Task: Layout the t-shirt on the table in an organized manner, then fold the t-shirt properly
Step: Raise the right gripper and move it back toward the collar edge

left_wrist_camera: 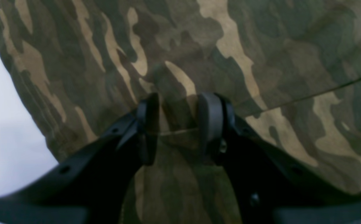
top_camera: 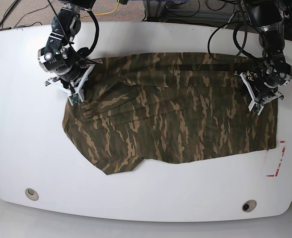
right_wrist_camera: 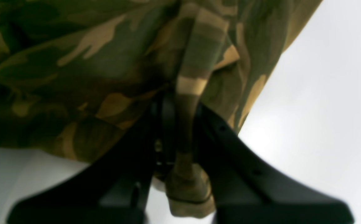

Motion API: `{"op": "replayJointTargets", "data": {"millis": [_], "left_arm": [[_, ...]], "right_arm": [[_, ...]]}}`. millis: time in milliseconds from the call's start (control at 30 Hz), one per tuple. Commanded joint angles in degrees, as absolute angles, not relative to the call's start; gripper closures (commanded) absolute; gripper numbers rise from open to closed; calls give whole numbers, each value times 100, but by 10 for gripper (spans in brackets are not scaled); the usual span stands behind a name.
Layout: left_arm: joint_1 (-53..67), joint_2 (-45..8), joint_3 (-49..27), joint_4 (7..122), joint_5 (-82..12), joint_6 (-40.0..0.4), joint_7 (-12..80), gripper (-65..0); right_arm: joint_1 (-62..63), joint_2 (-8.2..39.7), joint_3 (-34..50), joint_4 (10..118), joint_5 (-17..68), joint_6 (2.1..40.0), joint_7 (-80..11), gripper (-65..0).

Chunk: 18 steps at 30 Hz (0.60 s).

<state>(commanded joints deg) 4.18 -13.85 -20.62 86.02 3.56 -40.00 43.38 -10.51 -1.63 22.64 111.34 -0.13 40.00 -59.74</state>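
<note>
**Right Gripper Pinches Camouflage Shirt as Layout Appears Unfinished**

The right gripper [right_wrist_camera: 182,124] is closed down to a narrow gap, with a raised ridge of the t-shirt [top_camera: 171,114] caught between its fingers. The left gripper [left_wrist_camera: 180,127] stands partly open over the cloth near a long crease; no fabric is plainly pinched in it.

The shirt lies across the table [top_camera: 41,144], mostly spread but uneven. A long band runs along the side toward the arms, and cloth is bunched around the right gripper. Its outline is ragged on the side away from the arms. The step in hand looks like straightening, or perhaps the start of a first fold; which one cannot be settled from here.

The next move seems to call for a secure hold at the left, then an even pull or turn by both arms, low and slow. Lifting one side alone could drag the body askew and deepen the wrinkles.

Beyond the cloth, the tabletop is glossy white with rounded corners. Two grommet holes, one [top_camera: 31,194] on the right arm's side and another [top_camera: 249,206] on the left arm's, sit away from the arms. Red tape [top_camera: 276,159] marks the side by the left arm. Little of the room shows.
</note>
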Motion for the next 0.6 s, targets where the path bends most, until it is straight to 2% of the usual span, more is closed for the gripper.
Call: {"op": "replayJointTargets", "data": {"millis": [267,600], "left_arm": [[426,-1385,-2062,8602,356,-4000,4338,-196],[400,-1385,-2062,8602,365,-4000,4338,-196]], "right_arm": [[-1534,-233,2246,11292,-13,4000,-5974,-41],[-2185,-198,1798,11284,-13,4000,-5965,-41]]}}
